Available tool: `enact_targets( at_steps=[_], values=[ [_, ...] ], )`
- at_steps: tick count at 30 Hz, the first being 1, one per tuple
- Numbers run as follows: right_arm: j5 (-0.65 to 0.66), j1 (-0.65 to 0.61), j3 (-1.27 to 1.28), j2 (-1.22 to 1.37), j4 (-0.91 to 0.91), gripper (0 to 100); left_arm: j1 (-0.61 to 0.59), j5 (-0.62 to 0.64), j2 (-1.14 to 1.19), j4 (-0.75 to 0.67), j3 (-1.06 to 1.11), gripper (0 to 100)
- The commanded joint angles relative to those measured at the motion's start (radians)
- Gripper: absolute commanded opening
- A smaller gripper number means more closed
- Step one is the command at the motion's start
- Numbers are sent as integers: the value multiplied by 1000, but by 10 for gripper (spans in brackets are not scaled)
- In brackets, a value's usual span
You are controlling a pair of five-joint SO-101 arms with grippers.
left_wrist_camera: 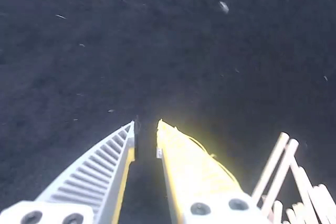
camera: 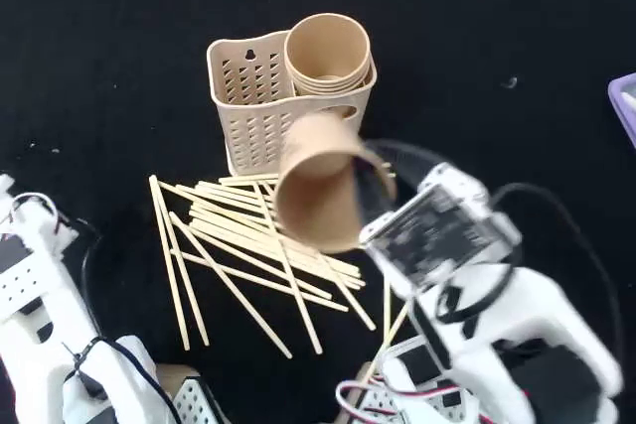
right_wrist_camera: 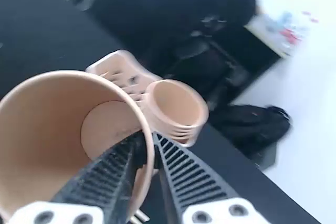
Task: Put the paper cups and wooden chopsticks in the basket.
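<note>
A tan paper cup (camera: 320, 186) hangs in the air in front of the basket, lying on its side with its mouth toward the camera. My right gripper (right_wrist_camera: 148, 145) is shut on the paper cup (right_wrist_camera: 63, 140), one finger inside the rim and one outside. The cream perforated basket (camera: 260, 121) stands at the back with a stack of paper cups (camera: 328, 55) in its right half; the same stack of cups (right_wrist_camera: 176, 111) sits in the basket (right_wrist_camera: 118, 72) in the right wrist view. Several wooden chopsticks (camera: 248, 250) lie scattered on the black table. My left gripper (left_wrist_camera: 145, 129) sits low at the near left, its fingers nearly closed with nothing between them, chopsticks (left_wrist_camera: 286, 177) beside it.
The black table (camera: 119, 86) stretches around the basket. A purple object (camera: 626, 101) sits at the right edge. The white arm bases (camera: 60, 364) and cables take up the near edge.
</note>
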Motion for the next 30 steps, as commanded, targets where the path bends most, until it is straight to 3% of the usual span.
enact_targets(
  at_steps=[1, 7, 18, 22, 30],
  values=[
    [-74, 94, -323, 225, 64, 11, 68, 3, -25, -5, 4, 84],
    [-164, 103, -756, 641, 192, 11, 99, 3, -25, -5, 16, 84],
    [-199, 199, -1627, 1368, 450, 11, 102, 3, -25, 21, 15, 84],
    [-199, 236, -1767, 1494, 459, 11, 102, 3, -25, 21, 15, 84],
    [-199, 222, -1791, 1537, 456, 11, 102, 3, -25, 17, 18, 84]
  ],
)
